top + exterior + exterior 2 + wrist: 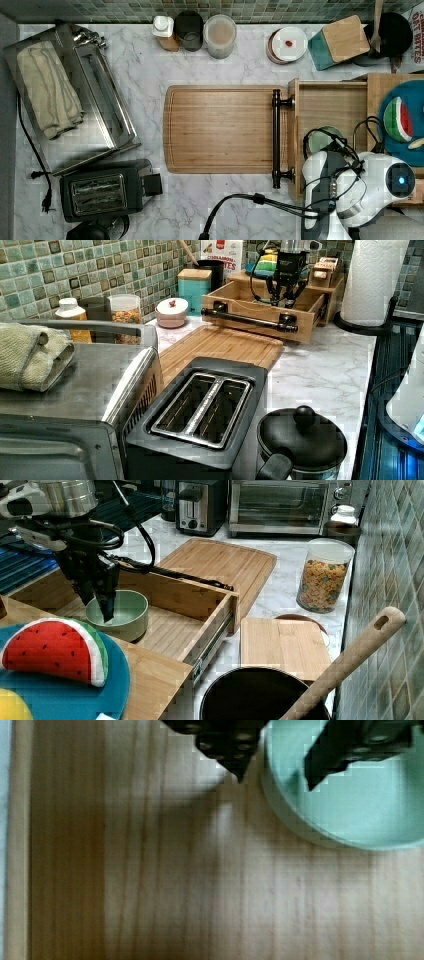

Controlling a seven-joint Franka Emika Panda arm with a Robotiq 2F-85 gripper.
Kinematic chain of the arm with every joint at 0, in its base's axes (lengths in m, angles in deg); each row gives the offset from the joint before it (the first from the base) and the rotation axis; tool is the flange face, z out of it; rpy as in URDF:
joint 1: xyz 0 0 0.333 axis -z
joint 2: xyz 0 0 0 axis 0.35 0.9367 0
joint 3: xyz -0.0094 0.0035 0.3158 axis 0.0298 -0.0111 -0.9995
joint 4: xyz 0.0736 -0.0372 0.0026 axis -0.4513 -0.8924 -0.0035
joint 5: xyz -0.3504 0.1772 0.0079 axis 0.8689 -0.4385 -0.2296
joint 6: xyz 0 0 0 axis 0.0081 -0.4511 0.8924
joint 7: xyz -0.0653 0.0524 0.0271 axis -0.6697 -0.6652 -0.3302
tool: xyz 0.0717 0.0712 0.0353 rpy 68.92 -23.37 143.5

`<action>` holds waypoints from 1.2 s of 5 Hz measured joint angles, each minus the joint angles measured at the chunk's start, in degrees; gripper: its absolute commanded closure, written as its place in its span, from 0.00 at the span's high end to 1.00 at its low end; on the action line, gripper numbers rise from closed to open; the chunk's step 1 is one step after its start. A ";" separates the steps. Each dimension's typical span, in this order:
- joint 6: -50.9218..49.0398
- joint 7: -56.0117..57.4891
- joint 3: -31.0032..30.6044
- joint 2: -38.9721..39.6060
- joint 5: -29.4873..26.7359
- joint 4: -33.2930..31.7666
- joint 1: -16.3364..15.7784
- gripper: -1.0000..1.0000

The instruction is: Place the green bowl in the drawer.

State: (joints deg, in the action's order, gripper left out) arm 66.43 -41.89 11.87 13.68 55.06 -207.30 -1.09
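Wrist view is showing the claw (272, 777) straddling the green bowl (360, 805) wall, resting in the drawer (150, 885); lifting without spreading fully risks dragging it out.

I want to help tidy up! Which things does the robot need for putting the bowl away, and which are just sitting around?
Needed for the job:
green bowl, sitting in the drawer
drawer
gripper, fingers straddling the bowl's rim

Just sitting around:
cutting board
toaster
cereal jar
toy watermelon
teal box
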 measured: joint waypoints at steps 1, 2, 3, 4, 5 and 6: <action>0.17 -0.19 0.06 -0.03 2.49 0.00 -0.03 1.00; -2.85 -0.20 0.08 -0.48 3.80 0.00 -0.27 1.00; -3.80 -2.52 0.08 -1.20 3.90 -0.45 -0.85 1.00; -3.80 -3.08 -0.06 -1.54 3.91 -0.56 -1.36 1.00; -3.80 -3.08 -0.06 -1.55 3.91 -0.56 -1.62 1.00; -2.35 -3.09 0.07 -1.65 3.91 -0.56 -2.08 1.00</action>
State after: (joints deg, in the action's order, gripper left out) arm 64.08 -44.98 11.94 12.03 58.97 -207.86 -3.17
